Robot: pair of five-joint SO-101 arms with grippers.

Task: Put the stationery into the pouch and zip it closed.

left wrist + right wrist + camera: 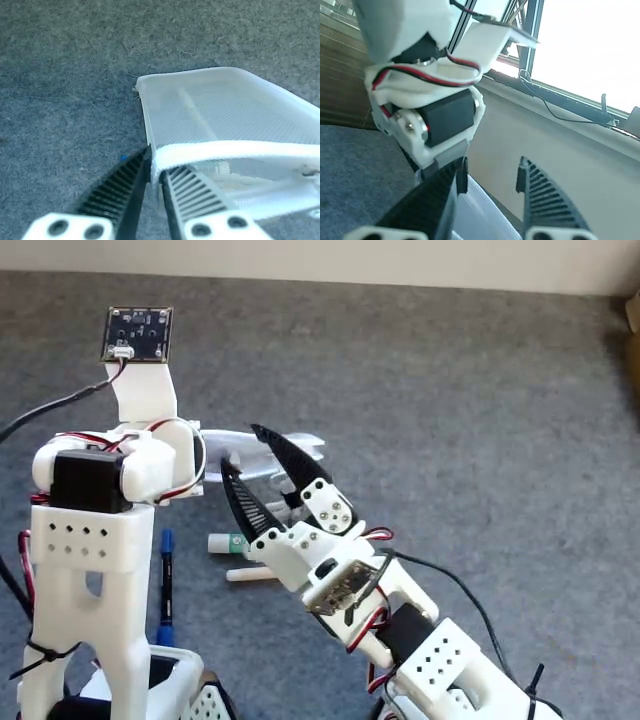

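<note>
Because left claw (154, 169) pinches rim of white see-through mesh pouch (225, 110), we think it holds pouch mouth up and open for filling. Right claw (240, 446) gapes wide, empty, right by pouch; we guess it is ready to fetch. Blue pen (166, 580), white marker with green end (226, 542) and white stick (250, 575) lie on grey tabletop (480, 390) near pouch, not yet inside.
</note>
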